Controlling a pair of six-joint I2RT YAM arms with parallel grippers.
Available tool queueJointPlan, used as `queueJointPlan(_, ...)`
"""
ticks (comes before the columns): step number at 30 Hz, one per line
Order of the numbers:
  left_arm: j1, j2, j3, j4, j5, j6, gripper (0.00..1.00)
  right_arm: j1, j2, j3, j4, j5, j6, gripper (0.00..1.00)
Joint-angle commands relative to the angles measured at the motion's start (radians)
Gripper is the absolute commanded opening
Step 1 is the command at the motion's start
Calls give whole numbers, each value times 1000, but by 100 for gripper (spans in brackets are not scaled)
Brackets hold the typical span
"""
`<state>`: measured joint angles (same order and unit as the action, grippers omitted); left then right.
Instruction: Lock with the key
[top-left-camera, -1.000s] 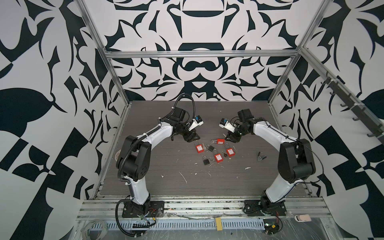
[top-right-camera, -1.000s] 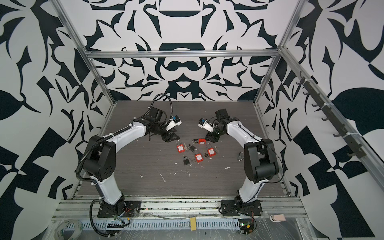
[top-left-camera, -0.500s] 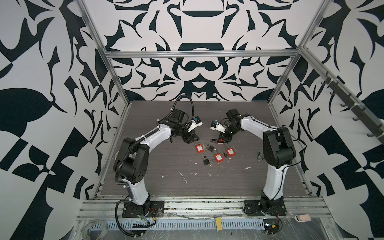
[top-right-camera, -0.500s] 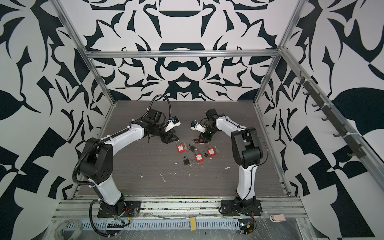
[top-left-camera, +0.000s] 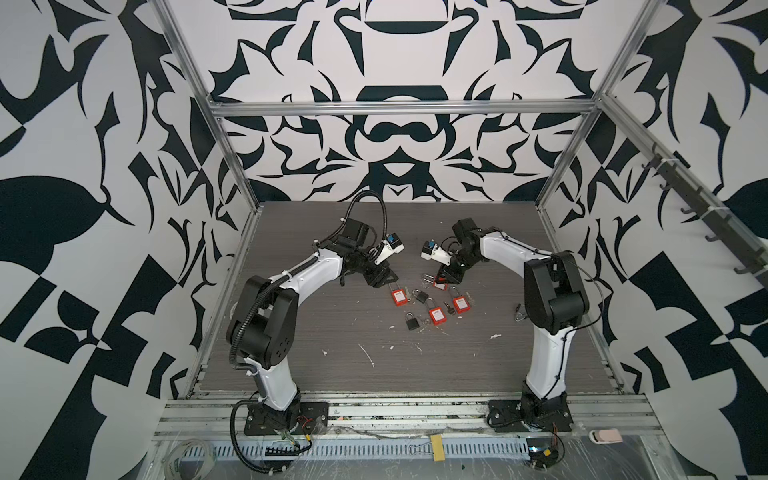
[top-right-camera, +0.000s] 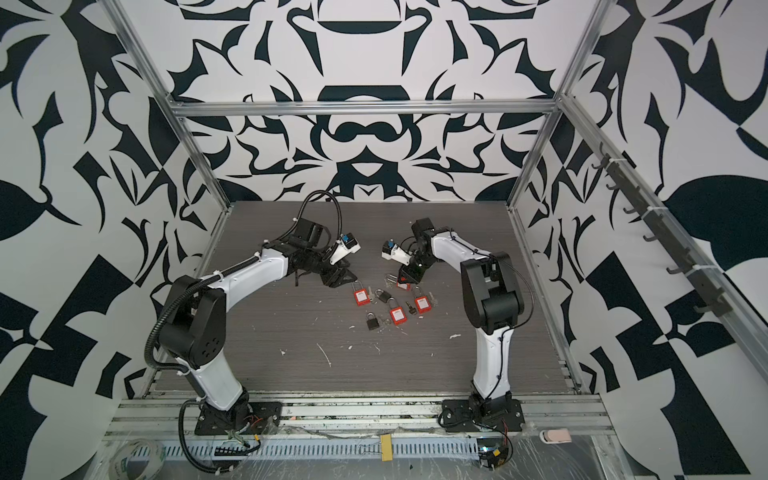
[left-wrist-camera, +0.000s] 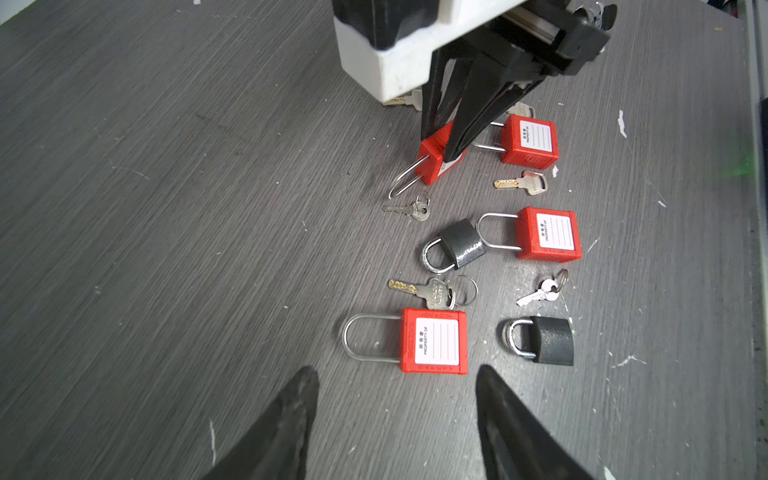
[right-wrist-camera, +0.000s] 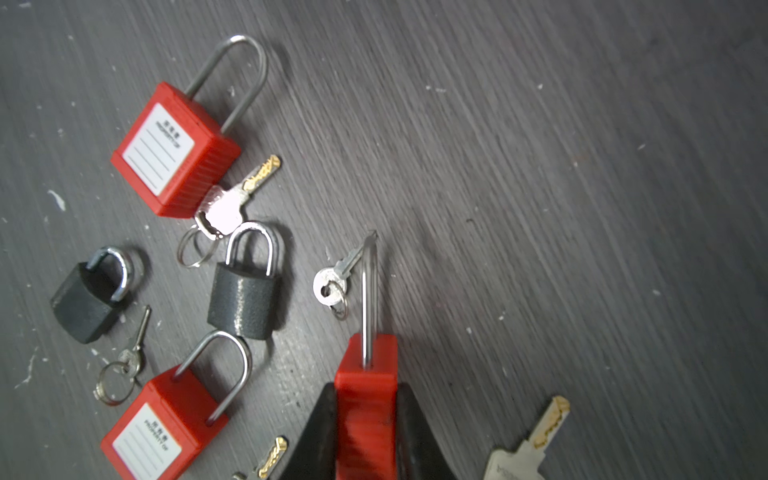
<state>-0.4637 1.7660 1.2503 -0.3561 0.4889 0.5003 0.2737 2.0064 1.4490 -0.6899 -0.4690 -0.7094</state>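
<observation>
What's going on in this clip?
The right gripper is shut on a red padlock, pinching its body edge-on low over the table. The left gripper hangs open beside another red padlock, holding nothing. Black padlocks and loose keys lie around; no key is picked up.

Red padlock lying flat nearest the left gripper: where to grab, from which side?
Probably the red body, from above, left gripper across its narrow side faces: it lies flat, label up, and the shackle is thin and round. A key crowds one side.
</observation>
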Motion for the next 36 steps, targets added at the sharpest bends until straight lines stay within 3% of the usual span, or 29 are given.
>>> queueJointPlan(1,4,-21,8,-6,3,-8,63,-39,-25,26,-10,-54,94,20)
queueJointPlan(4,4,-19,9,-3,8,-9,63,-54,-9,33,-9,-56,152,20)
queueJointPlan(11,4,-21,13,-1,20,-12,63,-95,16,-1,75,-115,308,30)
queueJointPlan(16,4,-36,-1,-3,24,-18,63,-106,22,-16,154,-207,423,25)
queueJointPlan(23,4,-64,-33,3,21,-21,63,-104,8,-23,132,-143,448,23)
queueJointPlan(28,4,-71,-38,4,23,-26,63,-96,18,-30,138,-158,508,22)
queueJointPlan(36,4,-83,-56,11,28,-44,63,-91,-6,-91,252,-290,628,18)
